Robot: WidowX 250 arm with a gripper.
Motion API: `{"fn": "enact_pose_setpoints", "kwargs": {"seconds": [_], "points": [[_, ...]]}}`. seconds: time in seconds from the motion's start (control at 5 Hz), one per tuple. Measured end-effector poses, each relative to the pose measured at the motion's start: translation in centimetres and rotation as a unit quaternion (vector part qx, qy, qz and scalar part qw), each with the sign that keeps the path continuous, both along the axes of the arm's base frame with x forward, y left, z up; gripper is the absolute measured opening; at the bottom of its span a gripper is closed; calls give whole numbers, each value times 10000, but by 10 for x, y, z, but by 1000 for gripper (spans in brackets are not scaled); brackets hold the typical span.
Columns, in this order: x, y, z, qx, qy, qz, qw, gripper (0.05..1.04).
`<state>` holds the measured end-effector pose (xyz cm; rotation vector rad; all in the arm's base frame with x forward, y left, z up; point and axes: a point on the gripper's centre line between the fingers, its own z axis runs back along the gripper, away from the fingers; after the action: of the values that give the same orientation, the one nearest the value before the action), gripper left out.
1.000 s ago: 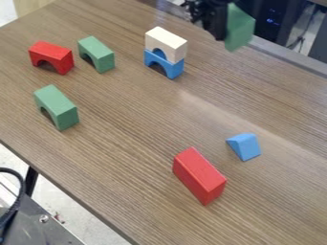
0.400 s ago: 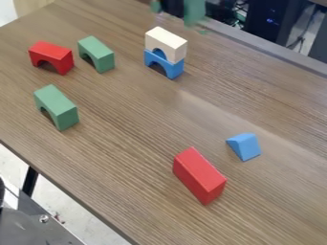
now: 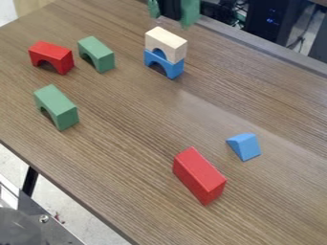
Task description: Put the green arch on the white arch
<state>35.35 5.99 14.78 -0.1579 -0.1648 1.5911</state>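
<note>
I record the task's green arch (image 3: 190,13) off the table at the top edge of my view, pinched in the black gripper (image 3: 170,9). The view cuts it off; two green portions show, one on each side of the dark gripper. It is apart from the stack and appears above it in my view; its height I cannot tell.

The stack counts two: one white arch (image 3: 167,40), upright, its legs down on one blue arch (image 3: 174,70), also upright. The white one is pale and smooth, with square edges and a half-round cut-out.

Resting on the table (image 3: 127,148), I count two more green arches, matte and upright: one near a red arch (image 3: 53,53), the other (image 3: 57,105) nearer the table's lower left edge. I count one red arch, likewise upright. Further off are one solid red rectangular block (image 3: 199,176), flat-faced, and, near it, one blue wedge (image 3: 245,146) with a sloping face.

The tabletop is brown with a streaked wood grain. At lower left I note one dark table leg (image 3: 30,181) and a grey metal surface (image 3: 57,229) bearing a round fastener.
</note>
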Motion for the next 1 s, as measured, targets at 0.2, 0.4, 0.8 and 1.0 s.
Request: {"fn": "enact_pose_setpoints", "kwargs": {"seconds": [0.2,0.4,0.8,1.0], "points": [[3,8,-11,17,135,61,9999,579],[6,18,-21,42,234,115,9997,579],[11,25,-32,77,311,77,9995,579],[18,26,-33,90,281,39,9996,579]]}}
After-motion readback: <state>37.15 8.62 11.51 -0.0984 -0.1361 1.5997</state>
